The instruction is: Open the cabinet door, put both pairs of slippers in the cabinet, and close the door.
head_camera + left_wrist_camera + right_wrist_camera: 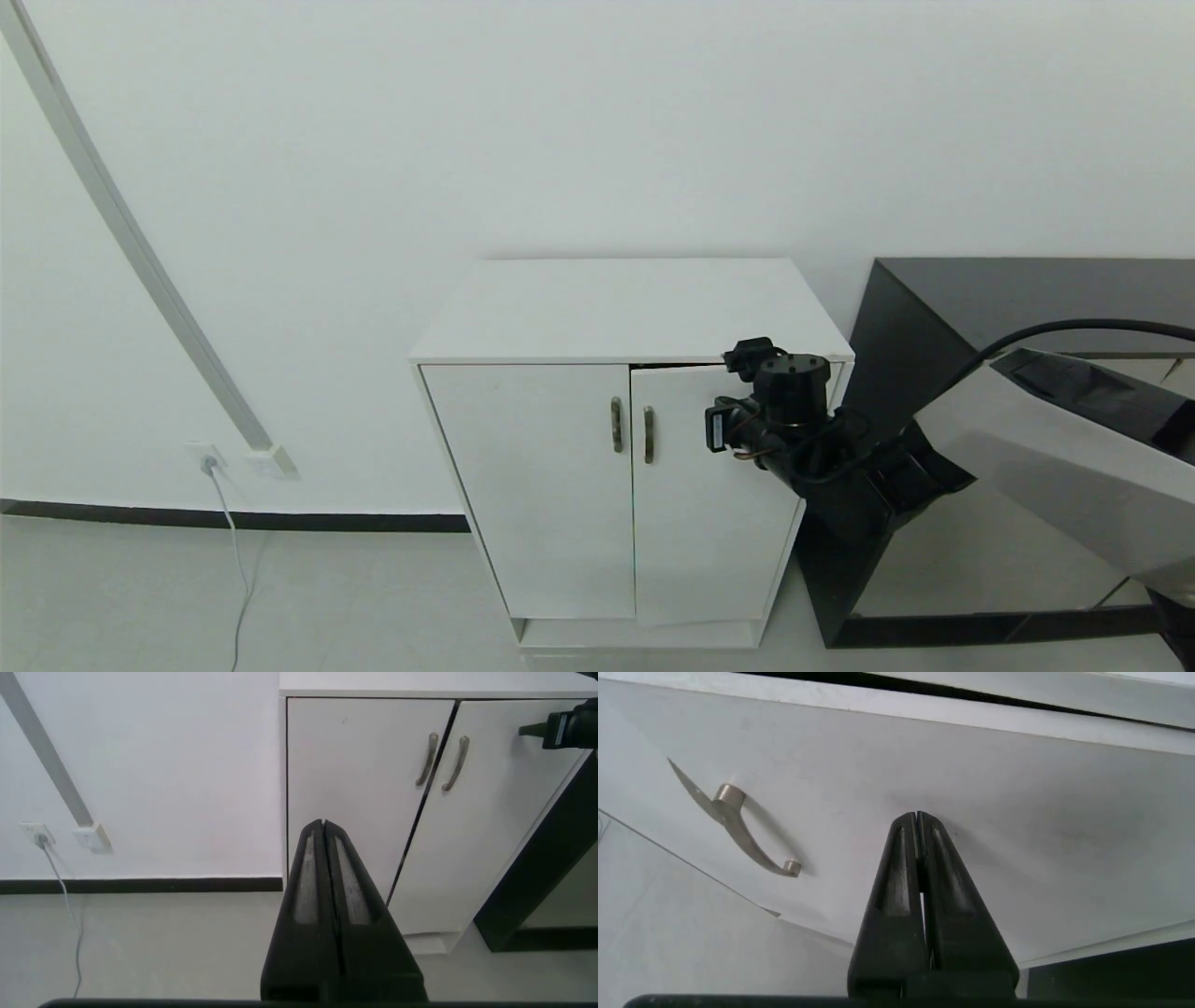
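Your right jaws are pressed shut, tips right at the face of the right door (709, 541) of the cabinet (625, 308), to the right of its handle (648, 435); contact you can't confirm. That door sits slightly ajar, with a dark gap along its top edge. The left door (532, 485) is flush. Left jaws are shut too, held back on the near side, well apart from the cabinet. It's tight on the right: a dark block (896, 336) stands just beside the cabinet. Bare floor (140, 597) opens left, with a cable (238, 560) dropping from the wall socket (207, 457).
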You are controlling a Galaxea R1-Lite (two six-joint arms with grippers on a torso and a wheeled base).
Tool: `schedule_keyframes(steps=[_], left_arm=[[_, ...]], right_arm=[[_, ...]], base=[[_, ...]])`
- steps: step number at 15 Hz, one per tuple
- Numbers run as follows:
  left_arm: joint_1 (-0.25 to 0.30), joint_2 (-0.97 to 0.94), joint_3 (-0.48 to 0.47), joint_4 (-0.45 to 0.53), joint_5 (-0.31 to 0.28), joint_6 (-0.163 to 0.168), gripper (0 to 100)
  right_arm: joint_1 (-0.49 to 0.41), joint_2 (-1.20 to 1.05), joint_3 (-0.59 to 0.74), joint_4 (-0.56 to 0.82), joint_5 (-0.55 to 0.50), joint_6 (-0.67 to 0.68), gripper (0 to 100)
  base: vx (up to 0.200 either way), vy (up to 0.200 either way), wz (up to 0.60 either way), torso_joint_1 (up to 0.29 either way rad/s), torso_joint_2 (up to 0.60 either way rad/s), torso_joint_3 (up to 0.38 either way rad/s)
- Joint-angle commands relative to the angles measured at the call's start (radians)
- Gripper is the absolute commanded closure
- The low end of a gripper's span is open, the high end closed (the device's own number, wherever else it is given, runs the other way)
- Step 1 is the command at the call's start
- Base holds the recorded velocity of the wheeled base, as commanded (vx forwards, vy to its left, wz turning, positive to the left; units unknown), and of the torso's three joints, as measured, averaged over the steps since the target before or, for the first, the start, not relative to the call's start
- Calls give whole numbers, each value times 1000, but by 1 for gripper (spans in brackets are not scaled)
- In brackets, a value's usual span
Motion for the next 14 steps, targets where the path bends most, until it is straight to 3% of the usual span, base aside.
schedule_keyframes(steps=[1, 14], left_arm=[[0, 1, 0, 0, 0, 0, 100], [0, 1, 0, 0, 0, 1, 100]], right_arm=[[0, 9, -4, -1, 1, 1, 100], [-17, 35, -70, 3, 1, -7, 100]], base=[[0, 0, 0, 0, 0, 0], [0, 0, 0, 0, 0, 0]])
